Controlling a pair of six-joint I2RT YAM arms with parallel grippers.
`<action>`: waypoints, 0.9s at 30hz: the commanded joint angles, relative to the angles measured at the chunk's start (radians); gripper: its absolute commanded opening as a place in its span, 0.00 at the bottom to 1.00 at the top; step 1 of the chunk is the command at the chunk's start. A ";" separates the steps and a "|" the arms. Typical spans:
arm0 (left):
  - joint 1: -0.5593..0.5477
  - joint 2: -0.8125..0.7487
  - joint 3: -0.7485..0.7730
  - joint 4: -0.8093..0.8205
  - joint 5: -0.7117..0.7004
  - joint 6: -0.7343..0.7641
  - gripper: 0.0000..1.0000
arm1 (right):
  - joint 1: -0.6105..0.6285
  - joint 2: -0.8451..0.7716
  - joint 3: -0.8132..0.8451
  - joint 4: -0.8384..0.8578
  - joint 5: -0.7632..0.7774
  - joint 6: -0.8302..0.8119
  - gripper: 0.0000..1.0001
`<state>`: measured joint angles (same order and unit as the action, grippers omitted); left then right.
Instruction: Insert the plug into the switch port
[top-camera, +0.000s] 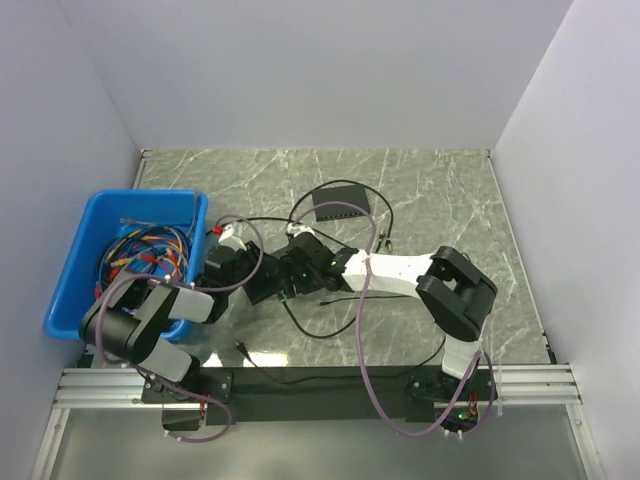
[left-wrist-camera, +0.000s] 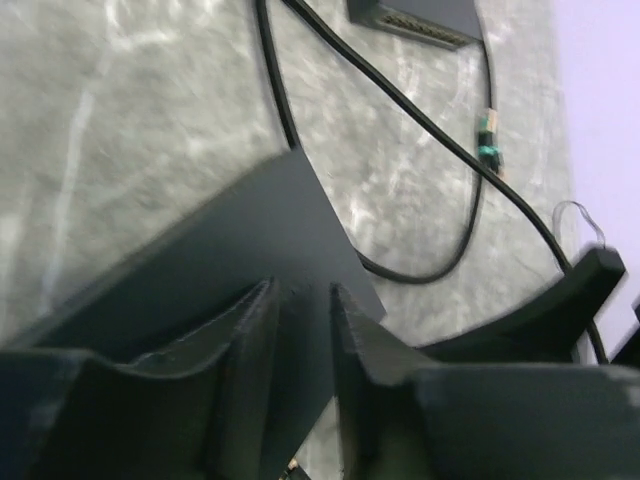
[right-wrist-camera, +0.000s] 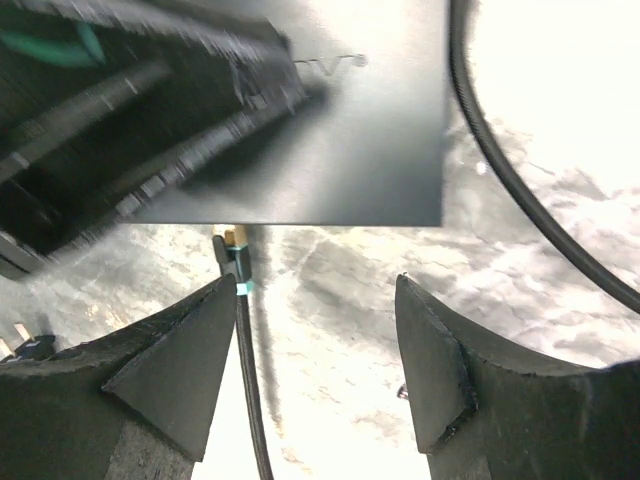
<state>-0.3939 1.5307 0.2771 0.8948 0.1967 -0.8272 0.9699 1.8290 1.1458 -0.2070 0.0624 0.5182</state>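
The switch (top-camera: 343, 205) is a small black box at the back of the table, its row of ports (left-wrist-camera: 425, 28) facing me. A thin black cable (left-wrist-camera: 420, 110) runs past it. A plug (right-wrist-camera: 234, 248) with a gold tip and teal band lies on the table just beside my right gripper's left finger (right-wrist-camera: 180, 370), under the edge of a flat black slab (right-wrist-camera: 370, 150). My right gripper (right-wrist-camera: 315, 290) is open and empty above the table. My left gripper (left-wrist-camera: 303, 295) is opening at the slab (left-wrist-camera: 230, 250). Both grippers meet at mid-table (top-camera: 285, 270).
A blue bin (top-camera: 70, 270) with a multicoloured wire bundle (top-camera: 150, 255) stands at the left. Another green-banded connector (left-wrist-camera: 487, 140) lies right of the switch, also in the top view (top-camera: 383, 238). A loose cable end (top-camera: 240, 347) lies near the front edge.
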 joint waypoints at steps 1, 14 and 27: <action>0.000 -0.067 0.077 -0.267 -0.100 0.062 0.38 | -0.016 -0.074 -0.044 0.073 0.004 0.028 0.72; 0.072 0.003 0.339 -0.642 -0.333 0.094 0.58 | -0.048 -0.021 -0.023 0.046 0.039 0.029 0.70; 0.063 0.077 0.209 -0.487 -0.071 0.010 0.54 | -0.046 0.170 0.236 -0.074 0.139 -0.003 0.70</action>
<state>-0.3122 1.5921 0.5552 0.4522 0.0135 -0.7765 0.9295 1.9659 1.2945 -0.2844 0.1272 0.5228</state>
